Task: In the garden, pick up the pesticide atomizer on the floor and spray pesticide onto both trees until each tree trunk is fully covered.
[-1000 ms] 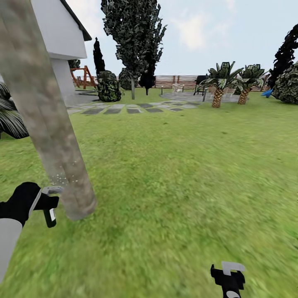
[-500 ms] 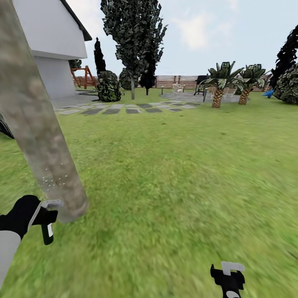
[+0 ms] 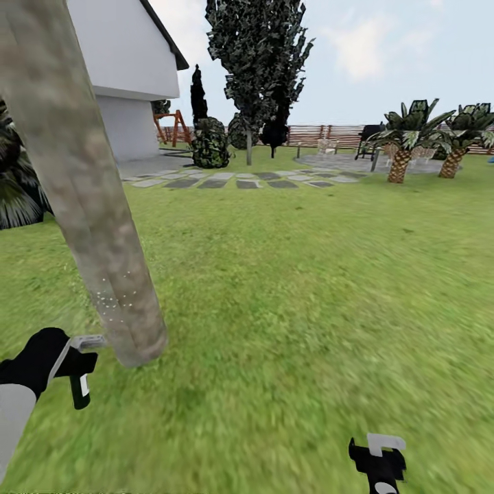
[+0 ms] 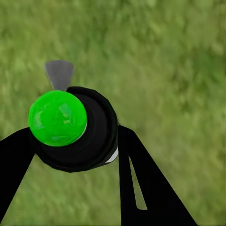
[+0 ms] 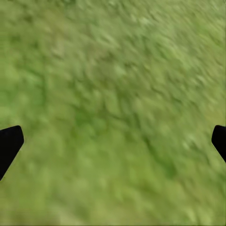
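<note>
I had the sprayer [image 4: 75, 129] pinched in the left claw [image 3: 72, 363], the two black fingers [image 4: 141, 183] pressed against either side of its round black body, its green cap facing the wrist camera and its grey nozzle pointing away over the grass. From the head camera the claw hung low, just beside the foot of the leaning tree trunk [image 3: 89, 206], and a scatter of pale droplets [image 3: 113, 291] showed on the bark a little above the nozzle. The right claw [image 3: 379, 461] hung spread and empty over the lawn [image 3: 309, 288], well apart from the trunk.

My judgement was that this was the spraying of one tree, with only a small patch near the base wetted. To do it well I needed to keep the nozzle aimed squarely at the bark, sweep it slowly up the column, and work round the far side, which I could not see. A loose grip would let the sprayer twist off target.
</note>
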You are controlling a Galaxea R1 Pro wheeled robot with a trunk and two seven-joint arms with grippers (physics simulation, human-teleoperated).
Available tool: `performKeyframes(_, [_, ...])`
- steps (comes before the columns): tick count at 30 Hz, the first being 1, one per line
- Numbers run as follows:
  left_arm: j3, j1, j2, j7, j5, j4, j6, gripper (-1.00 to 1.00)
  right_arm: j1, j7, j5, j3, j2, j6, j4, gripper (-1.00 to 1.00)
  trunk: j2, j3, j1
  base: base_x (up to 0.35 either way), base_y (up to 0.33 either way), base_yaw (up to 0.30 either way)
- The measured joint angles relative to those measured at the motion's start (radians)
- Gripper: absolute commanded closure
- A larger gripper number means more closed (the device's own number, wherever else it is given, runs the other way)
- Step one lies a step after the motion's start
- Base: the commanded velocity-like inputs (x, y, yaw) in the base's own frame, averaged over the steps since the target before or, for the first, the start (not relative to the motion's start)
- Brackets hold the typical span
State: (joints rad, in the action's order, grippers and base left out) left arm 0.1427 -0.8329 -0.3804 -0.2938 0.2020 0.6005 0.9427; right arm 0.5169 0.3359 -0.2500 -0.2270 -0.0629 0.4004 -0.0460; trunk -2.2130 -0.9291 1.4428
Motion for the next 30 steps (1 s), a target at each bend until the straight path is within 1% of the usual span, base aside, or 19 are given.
performKeyframes(4, [0.000, 0.000, 0.004, 0.001, 0.001, -0.013, -0.006, 1.00, 0.000, 0.000, 0.000, -0.001, -0.001, 0.000, 0.000, -1.00, 0.000, 0.000, 0.000, 0.224, -0.152, 0.010])
performKeyframes(6, [-0.002, 0.000, 0.007, 0.023, 0.001, -0.024, -0.007, 1.00, 0.000, 0.000, 0.000, 0.000, -0.002, 0.000, 0.000, -1.00, 0.000, 0.000, 0.000, 0.237, -0.166, 0.000])
performKeyframes(7, [-0.002, 0.000, 0.014, 0.043, -0.005, -0.025, -0.007, 1.00, 0.000, 0.000, 0.000, -0.001, -0.002, 0.000, 0.000, -1.00, 0.000, 0.000, 0.000, 0.237, -0.166, 0.000])
performKeyframes(9, [-0.002, 0.000, 0.040, 0.066, -0.012, -0.018, -0.006, 1.00, 0.000, 0.000, 0.000, 0.000, -0.002, 0.000, 0.000, -1.00, 0.000, 0.000, 0.000, 0.175, -0.210, 0.000])
performKeyframes(12, [0.001, 0.000, 0.043, 0.066, -0.011, -0.012, -0.005, 1.00, 0.000, 0.000, 0.000, 0.000, -0.002, 0.000, 0.000, -1.00, 0.000, 0.000, 0.000, 0.046, -0.259, 0.000])
performKeyframes(13, [0.002, 0.000, 0.043, 0.057, -0.013, -0.020, -0.001, 1.00, 0.000, 0.000, 0.000, 0.000, -0.002, 0.000, 0.000, -1.00, 0.000, 0.000, 0.000, 0.004, -0.275, 0.000])
performKeyframes(15, [0.002, 0.016, 0.045, 0.064, -0.014, -0.025, -0.001, 1.00, 0.000, 0.000, 0.000, 0.000, 0.000, 0.000, 0.000, -1.00, 0.000, 0.000, 0.000, 0.001, -0.276, 0.000])
performKeyframes(16, [0.002, 0.023, 0.049, 0.066, -0.018, -0.023, -0.002, 1.00, 0.000, 0.000, 0.000, 0.000, 0.000, 0.000, 0.000, -1.00, 0.000, 0.000, 0.000, 0.001, -0.276, 0.000])
performKeyframes(17, [0.002, 0.027, 0.059, 0.067, -0.021, -0.020, -0.001, 1.00, 0.000, 0.000, 0.000, 0.000, 0.000, 0.000, -0.001, -1.00, 0.000, 0.000, 0.000, 0.000, -0.276, 0.000])
performKeyframes(19, [0.003, 0.030, 0.075, 0.069, -0.017, -0.020, -0.002, 1.00, 0.000, 0.000, -0.005, 0.000, -0.001, 0.001, -0.001, -1.00, 0.000, 0.000, 0.000, 0.000, -0.277, 0.000])
performKeyframes(22, [0.003, 0.031, 0.084, 0.070, -0.016, -0.023, -0.002, 1.00, 0.000, 0.000, -0.025, -0.001, -0.001, 0.001, -0.001, -1.00, 0.000, 0.000, 0.000, 0.011, -0.277, 0.000])
performKeyframes(24, [0.003, 0.031, 0.086, 0.070, -0.013, -0.019, -0.002, 1.00, 0.000, 0.000, -0.032, -0.001, -0.001, 0.001, -0.002, -1.00, 0.000, 0.000, 0.000, 0.083, -0.272, 0.000])
performKeyframes(28, [0.004, 0.033, 0.078, 0.071, -0.009, -0.020, -0.001, 1.00, 0.000, 0.000, -0.036, 0.000, 0.000, 0.001, -0.002, -1.00, 0.000, 0.000, 0.000, 0.195, -0.220, 0.003])
performKeyframes(30, [0.005, 0.044, 0.076, 0.073, -0.010, -0.029, -0.002, 1.00, 0.000, 0.000, -0.036, 0.000, 0.000, 0.001, -0.002, -1.00, 0.000, 0.000, 0.000, 0.256, -0.180, 0.146])
